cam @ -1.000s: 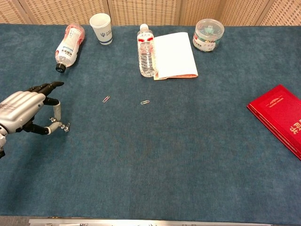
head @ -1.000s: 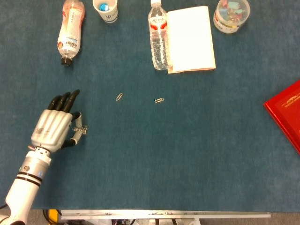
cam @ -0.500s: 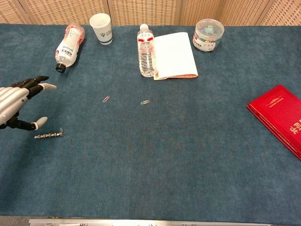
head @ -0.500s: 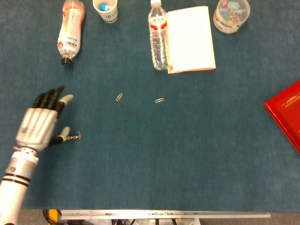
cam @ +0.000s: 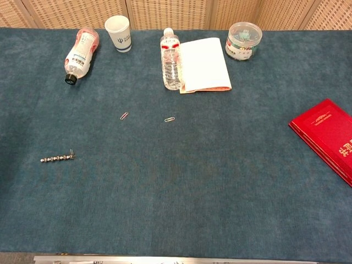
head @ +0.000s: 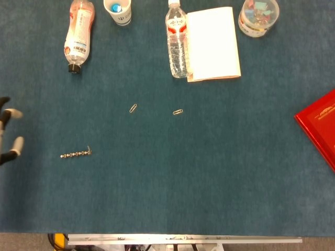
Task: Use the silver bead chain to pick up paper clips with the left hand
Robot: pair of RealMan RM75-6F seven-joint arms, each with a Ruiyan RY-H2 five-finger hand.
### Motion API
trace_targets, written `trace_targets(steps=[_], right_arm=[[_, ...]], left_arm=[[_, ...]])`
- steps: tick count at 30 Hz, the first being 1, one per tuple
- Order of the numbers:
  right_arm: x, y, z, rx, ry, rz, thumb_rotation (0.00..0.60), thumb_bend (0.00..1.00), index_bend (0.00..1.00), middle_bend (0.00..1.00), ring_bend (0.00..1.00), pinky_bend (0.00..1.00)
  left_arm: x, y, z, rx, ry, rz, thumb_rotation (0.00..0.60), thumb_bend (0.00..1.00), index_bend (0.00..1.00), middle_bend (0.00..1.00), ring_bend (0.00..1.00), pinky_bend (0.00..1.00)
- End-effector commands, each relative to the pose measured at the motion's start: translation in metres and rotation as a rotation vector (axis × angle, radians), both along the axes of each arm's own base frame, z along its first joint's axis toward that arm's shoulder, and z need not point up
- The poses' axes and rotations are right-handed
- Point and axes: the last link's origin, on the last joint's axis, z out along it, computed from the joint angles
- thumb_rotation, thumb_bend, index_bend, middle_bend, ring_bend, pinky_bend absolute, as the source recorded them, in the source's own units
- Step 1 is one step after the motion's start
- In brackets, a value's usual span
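Note:
The silver bead chain [head: 75, 153] lies flat on the blue cloth at the left, with a paper clip stuck at its right end; in the chest view the bead chain [cam: 57, 158] is clear of any hand. Two loose paper clips [head: 133, 108] [head: 178, 112] lie further right, toward the middle; the chest view shows them too [cam: 124, 116] [cam: 170, 119]. Only the fingertips of my left hand [head: 7, 137] show at the left edge of the head view, spread apart and holding nothing, well left of the chain. My right hand is in neither view.
A lying bottle with a red label [head: 79, 33], a paper cup [head: 118, 10], a clear water bottle [head: 176, 42], a white booklet [head: 213, 43] and a round tub of clips [head: 258, 17] line the far edge. A red book [head: 320, 128] lies at the right.
My left hand let go of the bead chain, which now lies stretched out on the cloth, and pulled away to the left, almost out of the head view and out of the chest view.

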Motion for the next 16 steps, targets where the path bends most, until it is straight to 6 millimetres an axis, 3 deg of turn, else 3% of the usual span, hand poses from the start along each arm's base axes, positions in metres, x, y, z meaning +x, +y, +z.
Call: trace_targets(steps=[1, 6, 16], right_arm=[[-0.002, -0.001, -0.006, 0.013, 0.012, -0.015, 0.6, 0.17, 0.39, 0.32, 0.26, 0.38], [-0.005, -0.007, -0.012, 0.033, 0.028, -0.035, 0.6, 0.17, 0.39, 0.32, 0.26, 0.38], [-0.009, -0.016, -0.02, 0.075, 0.038, -0.054, 0.6, 0.17, 0.39, 0.32, 0.26, 0.38]], left_arm=[[-0.007, -0.012, 0.012, 0.043, -0.015, 0.007, 0.6, 0.35, 0.33, 0.19, 0.09, 0.18], [-0.018, -0.021, 0.019, 0.081, -0.032, 0.007, 0.6, 0.35, 0.35, 0.23, 0.11, 0.18], [-0.021, -0.02, 0.02, 0.069, -0.056, 0.01, 0.6, 0.35, 0.36, 0.25, 0.12, 0.19]])
